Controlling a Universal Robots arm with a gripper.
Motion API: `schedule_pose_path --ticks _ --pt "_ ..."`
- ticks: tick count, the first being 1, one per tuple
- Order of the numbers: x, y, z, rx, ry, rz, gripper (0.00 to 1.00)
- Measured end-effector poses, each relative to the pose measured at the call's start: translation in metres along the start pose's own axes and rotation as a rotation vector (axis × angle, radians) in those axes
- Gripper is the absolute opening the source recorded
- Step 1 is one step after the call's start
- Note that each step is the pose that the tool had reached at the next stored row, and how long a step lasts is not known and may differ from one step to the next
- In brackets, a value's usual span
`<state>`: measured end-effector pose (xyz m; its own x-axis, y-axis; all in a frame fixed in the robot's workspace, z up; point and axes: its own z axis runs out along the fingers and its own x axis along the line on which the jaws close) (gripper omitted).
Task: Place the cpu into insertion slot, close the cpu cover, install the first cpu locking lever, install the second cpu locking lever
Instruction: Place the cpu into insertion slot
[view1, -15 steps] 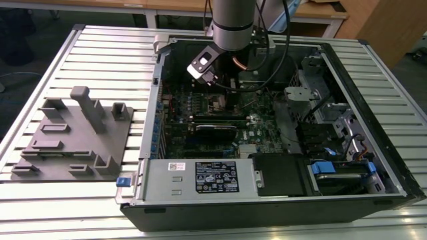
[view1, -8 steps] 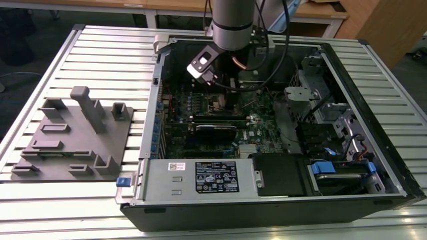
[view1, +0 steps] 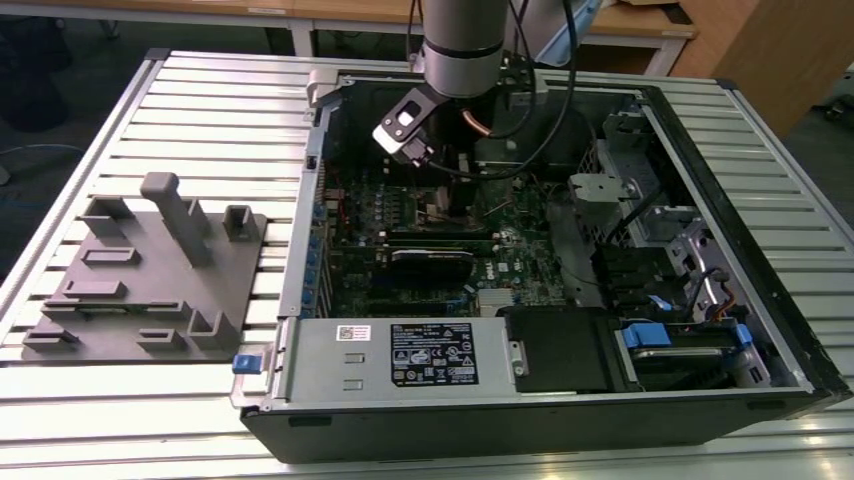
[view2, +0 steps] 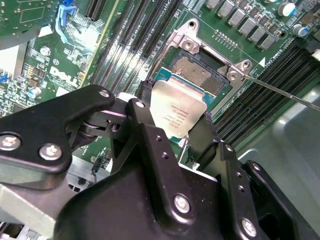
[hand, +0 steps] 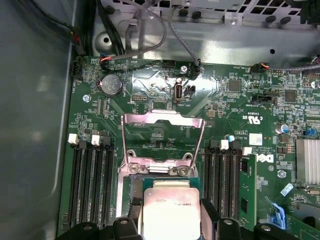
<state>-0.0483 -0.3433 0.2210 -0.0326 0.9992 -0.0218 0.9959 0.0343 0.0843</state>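
Gripper (view2: 175, 117): black fingers (view2: 202, 131) clenched on opposite edges of the cpu (view2: 176, 111), its metal top facing both wrist cameras. Cpu held just over one edge of the slot (view2: 197, 71), not seated, the slot's dark centre still bare. Cover (hand: 163, 118) swung open beyond the slot. Thin wire lever (view2: 280, 91) runs off from a slot corner. Exterior view: arm (view1: 462, 45) enters the case (view1: 534, 430) at 12 o'clock. Grey fixture (view1: 147, 270) on the table (view1: 214, 90), at 9 o'clock of the case.
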Motion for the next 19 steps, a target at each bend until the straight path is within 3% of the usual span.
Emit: schedule_pose_path --ticks 19 --pt "0.0045 -0.0033 0.0059 0.0001 -0.0003 0.003 0.54"
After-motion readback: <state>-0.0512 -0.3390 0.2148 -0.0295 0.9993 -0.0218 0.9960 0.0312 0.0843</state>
